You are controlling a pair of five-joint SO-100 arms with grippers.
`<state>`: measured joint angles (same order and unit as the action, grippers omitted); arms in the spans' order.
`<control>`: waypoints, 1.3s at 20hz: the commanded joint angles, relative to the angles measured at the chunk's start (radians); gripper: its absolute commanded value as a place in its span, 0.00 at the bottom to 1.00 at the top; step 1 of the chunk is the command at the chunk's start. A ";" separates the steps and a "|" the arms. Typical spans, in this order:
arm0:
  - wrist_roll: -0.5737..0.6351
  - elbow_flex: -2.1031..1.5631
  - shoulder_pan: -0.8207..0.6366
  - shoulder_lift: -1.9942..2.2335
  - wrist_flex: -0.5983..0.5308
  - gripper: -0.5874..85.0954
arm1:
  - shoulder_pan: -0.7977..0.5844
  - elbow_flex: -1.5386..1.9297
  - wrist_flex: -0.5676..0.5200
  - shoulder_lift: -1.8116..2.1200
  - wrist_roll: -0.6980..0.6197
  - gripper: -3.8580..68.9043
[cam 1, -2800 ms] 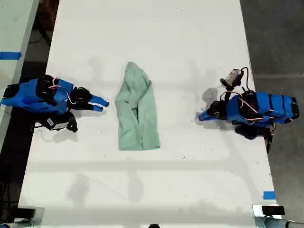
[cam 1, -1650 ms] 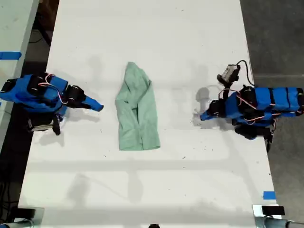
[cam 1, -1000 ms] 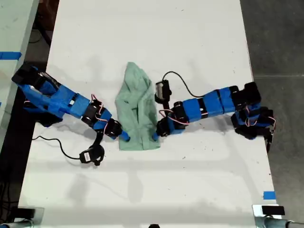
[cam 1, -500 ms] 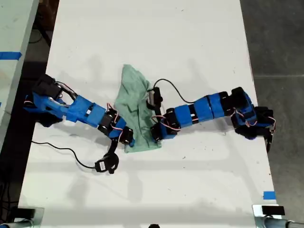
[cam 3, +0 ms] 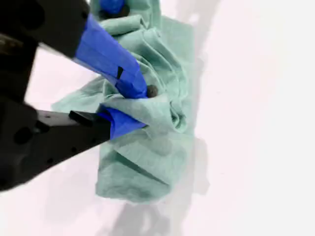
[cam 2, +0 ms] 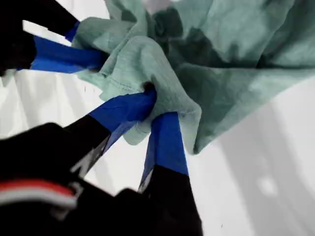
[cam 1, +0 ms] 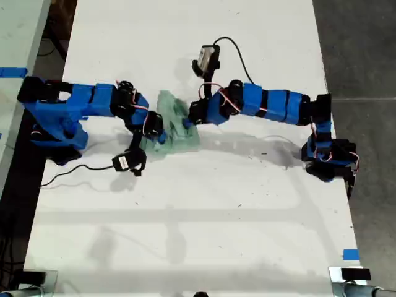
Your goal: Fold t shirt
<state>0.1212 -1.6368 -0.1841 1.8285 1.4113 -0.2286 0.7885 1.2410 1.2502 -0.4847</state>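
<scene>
Both arms have reached in from the table point(cam 1: 216, 216) edges to meet at the shirt point(cam 1: 176, 133). It lay long and flat mid-table before, and is now bunched into a short, crumpled heap slightly nearer the exterior view's top. My first gripper point(cam 2: 157, 105) is pinched on a thick fold of shirt hem, with cloth draped over its fingers. My second gripper point(cam 3: 142, 107) is clamped on a gathered ridge of the shirt, and the rest lies rumpled on the table beyond it. Each wrist view shows the other gripper's blue tip close by in the cloth.
</scene>
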 commanded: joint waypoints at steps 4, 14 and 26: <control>0.337 -0.147 -0.526 0.141 -0.054 0.32 | -0.207 -0.072 -0.137 -0.046 -0.126 0.35; 0.543 0.173 -0.681 0.272 0.181 0.01 | -0.545 0.040 0.505 0.209 -0.124 0.05; -0.012 -1.424 0.241 1.767 -0.551 0.01 | 0.261 1.927 0.210 2.180 0.382 0.05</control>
<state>0.1335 -2.8992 0.0476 3.5404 0.9127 -0.0445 2.4206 1.5677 3.1646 -0.1166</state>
